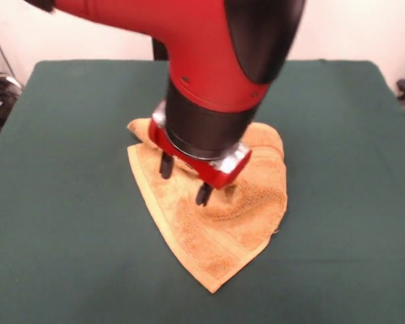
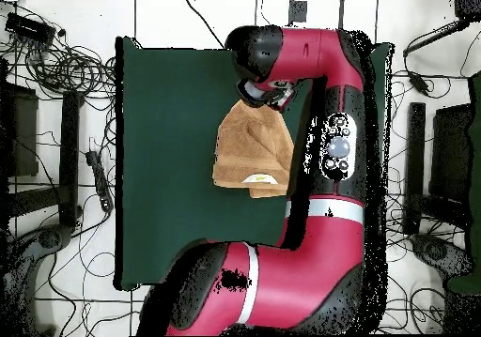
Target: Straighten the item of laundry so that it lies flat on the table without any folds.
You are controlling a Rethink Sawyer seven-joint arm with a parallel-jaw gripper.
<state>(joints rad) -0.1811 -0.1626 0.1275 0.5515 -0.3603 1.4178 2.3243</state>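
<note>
The golden-orange towel (image 1: 223, 219) lies near the middle of the dark green table (image 1: 67, 175). It is doubled over and rumpled, with one corner pointing at the near edge. My gripper (image 1: 185, 180) is open, and its two black fingers (image 1: 166, 165) stand apart, above the towel's far-left part. The arm hides the towel's far edge. In the overhead view the towel (image 2: 246, 150) is a folded shape with a small white label (image 2: 252, 177). The gripper (image 2: 266, 97) is over its upper end.
My red arm (image 2: 329, 89) reaches over the right side of the table in the overhead view and covers it. Cables and dark equipment (image 2: 56, 61) lie on the floor around the table. Green cloth shows on every side of the towel.
</note>
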